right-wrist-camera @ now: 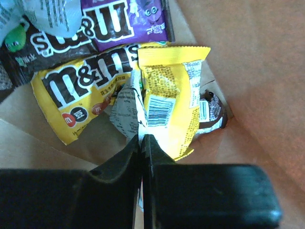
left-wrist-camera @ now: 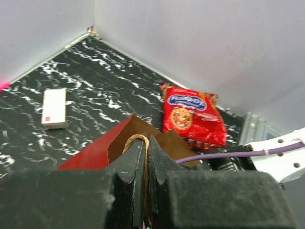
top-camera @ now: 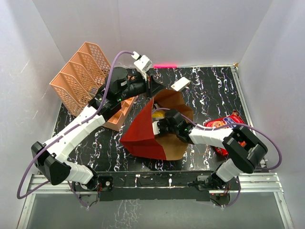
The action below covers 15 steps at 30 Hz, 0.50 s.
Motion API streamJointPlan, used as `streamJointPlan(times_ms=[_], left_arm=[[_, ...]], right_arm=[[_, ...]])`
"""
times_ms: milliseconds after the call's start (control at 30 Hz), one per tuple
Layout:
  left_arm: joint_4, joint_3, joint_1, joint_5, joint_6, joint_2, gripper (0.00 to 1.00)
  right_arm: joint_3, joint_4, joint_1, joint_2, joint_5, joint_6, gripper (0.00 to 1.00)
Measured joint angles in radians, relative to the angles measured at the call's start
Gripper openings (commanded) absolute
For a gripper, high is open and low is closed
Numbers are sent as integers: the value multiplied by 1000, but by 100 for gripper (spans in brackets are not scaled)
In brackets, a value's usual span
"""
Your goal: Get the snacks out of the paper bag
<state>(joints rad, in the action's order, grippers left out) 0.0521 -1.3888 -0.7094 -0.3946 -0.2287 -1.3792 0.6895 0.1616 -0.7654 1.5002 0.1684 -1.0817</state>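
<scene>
The dark red paper bag (top-camera: 142,131) lies tilted on the table with its brown mouth open toward the right. My left gripper (left-wrist-camera: 145,143) is shut on the bag's cord handle (left-wrist-camera: 136,139) and holds the rim up. My right gripper (right-wrist-camera: 142,140) is inside the bag, shut on the edge of a yellow wrapper (right-wrist-camera: 169,102). Beside it lie a yellow M&M's pack (right-wrist-camera: 76,102), a brown pack (right-wrist-camera: 43,45) and a purple pack (right-wrist-camera: 126,21). The red cookie packet (top-camera: 224,125) lies on the table right of the bag; it also shows in the left wrist view (left-wrist-camera: 193,114).
A peach lattice file tray (top-camera: 83,76) stands at the back left. A small white box (top-camera: 181,85) lies behind the bag, also in the left wrist view (left-wrist-camera: 54,108). White walls enclose the table on three sides.
</scene>
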Motion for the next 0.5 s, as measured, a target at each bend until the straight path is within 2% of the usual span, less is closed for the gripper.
streamJointPlan(times_ms=[300,500], left_arm=[[-121,-51,0,84,175,0,0],[-123,13,0,46,228,38,0]], right_arm=[[148,125,-38,147,-17,110,8],[188,176,-91,192,-48,171,8]])
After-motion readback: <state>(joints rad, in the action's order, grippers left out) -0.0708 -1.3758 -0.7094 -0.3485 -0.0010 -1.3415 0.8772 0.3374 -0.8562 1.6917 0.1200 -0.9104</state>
